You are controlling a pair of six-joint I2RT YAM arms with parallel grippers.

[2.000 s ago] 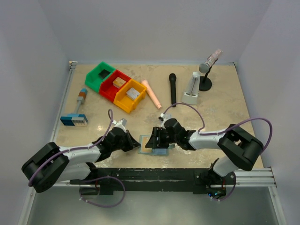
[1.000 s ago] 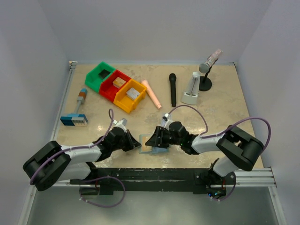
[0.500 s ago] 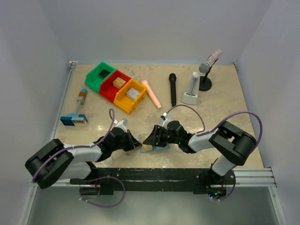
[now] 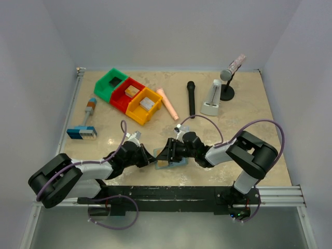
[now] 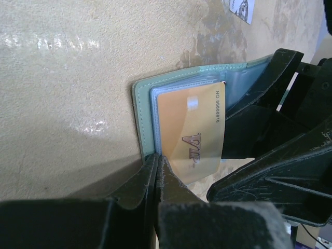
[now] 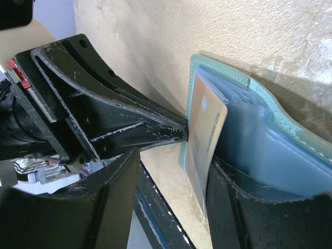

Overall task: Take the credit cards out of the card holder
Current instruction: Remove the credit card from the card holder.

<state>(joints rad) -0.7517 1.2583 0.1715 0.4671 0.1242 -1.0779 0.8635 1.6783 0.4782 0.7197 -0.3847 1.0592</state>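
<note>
The card holder (image 4: 179,162) lies open on the surface (image 4: 244,119) at about 6 o'clock, close to the near edge, between the two arms. The golden card (image 5: 189,135) sticks partly out of its pocket toward 3 o'clock.

The left gripper (image 5: 157,161) comes in from 9 o'clock with its jaws shut tight, tips at the holder's edge just under the card. I cannot tell whether they pinch a lip of the cover or only press it down. The right gripper (image 6: 174,207) reaches in from 3 o'clock. Its jaws stand roughly half open, one on each side of the card's free end, and are not clamped on it yet.

To my eye the pull is about to start, and the grip matters most. The right jaws should close flat on the card alone, clear of the soft pocket film. They should then draw it straight along the pocket's line toward 3 o'clock. The left has to keep the holder pinned, or the whole wallet will slide along with the card.
</note>
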